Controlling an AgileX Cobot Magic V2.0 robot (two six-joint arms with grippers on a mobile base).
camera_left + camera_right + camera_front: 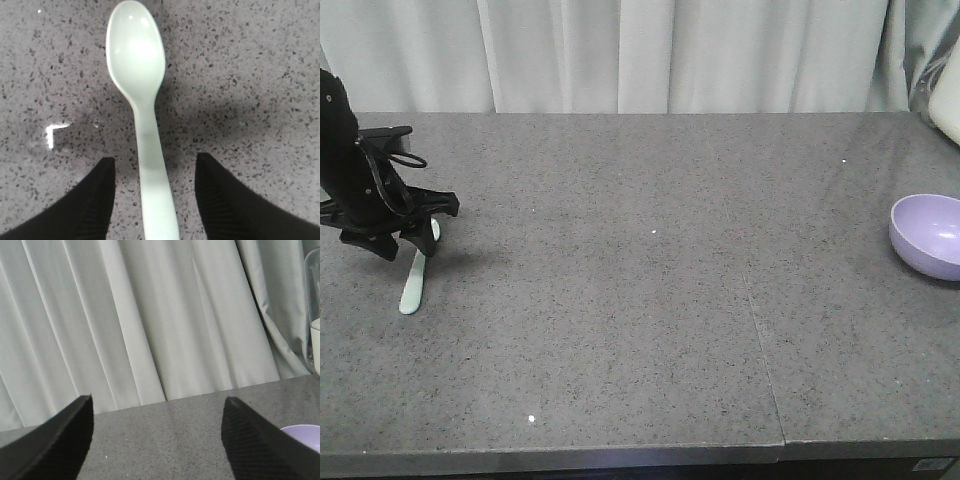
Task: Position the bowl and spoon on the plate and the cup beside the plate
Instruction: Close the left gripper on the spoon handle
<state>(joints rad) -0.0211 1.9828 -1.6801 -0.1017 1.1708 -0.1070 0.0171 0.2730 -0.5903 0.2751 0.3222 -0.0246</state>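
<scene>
At the left end of the tabletop (650, 330), the left hand (155, 162) hangs low over the spoon (137, 55), fingers spread either side of its handle and seemingly clear of it; the bowl (930, 235) sits at the far right edge; the right hand (157, 410) gapes, holding nothing.

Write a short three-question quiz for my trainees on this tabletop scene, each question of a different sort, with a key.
1. True or false: the left claw is shut on the spoon.
2. Where is the bowl? A) at the far right of the table; B) touching the spoon; C) gripped in the right claw.
3. Fill in: the right claw is ____ (open or shut).

Key: 1 false, it is open, with one finger on either side of the handle; 2 A; 3 open.
</scene>
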